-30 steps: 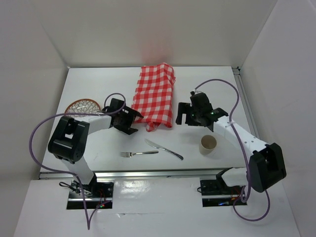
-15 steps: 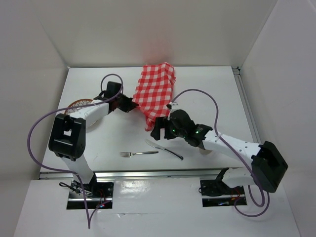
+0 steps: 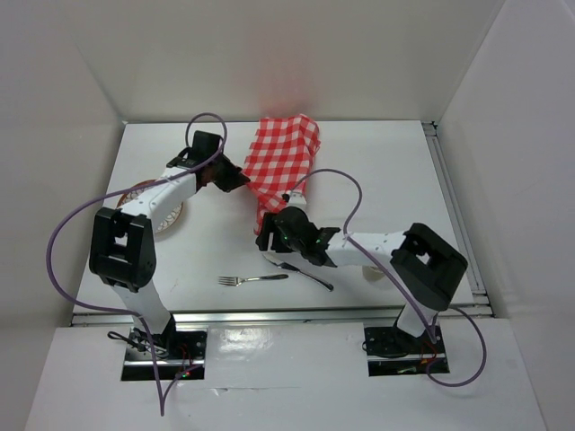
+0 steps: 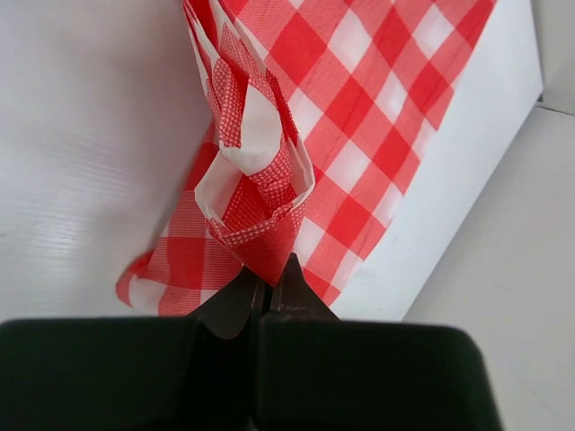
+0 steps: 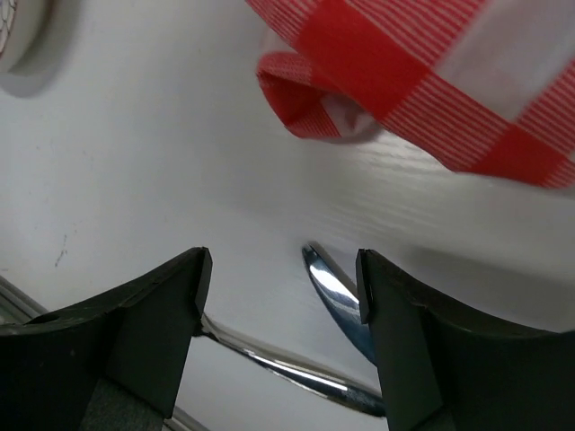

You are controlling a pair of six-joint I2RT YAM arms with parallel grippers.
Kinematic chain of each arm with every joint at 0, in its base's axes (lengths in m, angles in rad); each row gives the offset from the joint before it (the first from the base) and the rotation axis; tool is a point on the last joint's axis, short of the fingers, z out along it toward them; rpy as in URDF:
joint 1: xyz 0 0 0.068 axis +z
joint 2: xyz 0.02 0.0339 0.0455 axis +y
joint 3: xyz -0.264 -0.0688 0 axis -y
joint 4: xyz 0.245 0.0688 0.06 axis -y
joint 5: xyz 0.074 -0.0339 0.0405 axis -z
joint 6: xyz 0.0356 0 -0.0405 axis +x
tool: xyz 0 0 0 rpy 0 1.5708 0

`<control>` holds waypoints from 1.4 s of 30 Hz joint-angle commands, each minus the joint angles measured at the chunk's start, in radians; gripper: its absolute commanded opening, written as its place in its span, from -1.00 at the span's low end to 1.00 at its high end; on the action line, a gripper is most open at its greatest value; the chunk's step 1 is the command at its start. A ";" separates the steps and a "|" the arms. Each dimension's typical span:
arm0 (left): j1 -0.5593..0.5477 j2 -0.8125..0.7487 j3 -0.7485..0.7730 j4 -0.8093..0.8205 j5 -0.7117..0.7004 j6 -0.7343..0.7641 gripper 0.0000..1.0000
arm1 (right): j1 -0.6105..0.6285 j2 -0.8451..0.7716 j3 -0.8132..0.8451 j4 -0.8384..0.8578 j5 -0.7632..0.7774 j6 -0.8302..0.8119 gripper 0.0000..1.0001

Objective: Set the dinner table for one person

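Observation:
On the white dinner table [image 3: 377,162] a red-and-white checked cloth [image 3: 286,166] lies crumpled at the back middle. My left gripper [image 3: 235,178] is at its left edge, and in the left wrist view that gripper [image 4: 269,277] is shut on a folded corner of the cloth [image 4: 260,180]. My right gripper [image 3: 267,237] hovers by the cloth's near corner. In its wrist view it [image 5: 281,269] stands open, with nothing between its fingers. The knife [image 5: 340,296] and the fork [image 5: 278,364] lie on the table below it. The cloth corner [image 5: 310,103] is just ahead.
A fork [image 3: 252,279] and a knife [image 3: 304,273] lie near the front middle. A patterned plate [image 3: 137,194] sits at the left, partly under my left arm. A paper cup [image 3: 372,270] peeks out behind my right arm.
My left gripper moved back along the cloth's left edge and shut on it. My right arm swung left from beside the cup to the cloth's near corner, above the knife.

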 commanded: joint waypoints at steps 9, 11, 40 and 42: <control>0.003 -0.046 0.071 -0.069 -0.016 0.085 -1.00 | 0.066 0.237 0.274 0.016 0.288 0.069 0.69; 0.003 -0.056 0.071 -0.079 -0.025 0.096 -1.00 | 0.076 0.276 0.340 -0.010 0.345 0.092 0.67; 0.021 -0.116 0.071 -0.101 -0.037 0.115 -1.00 | -0.028 0.404 0.549 -0.369 0.609 0.139 -1.00; 0.043 -0.116 0.082 -0.101 -0.037 0.127 -1.00 | -0.050 0.330 0.503 -0.357 0.609 0.107 -1.00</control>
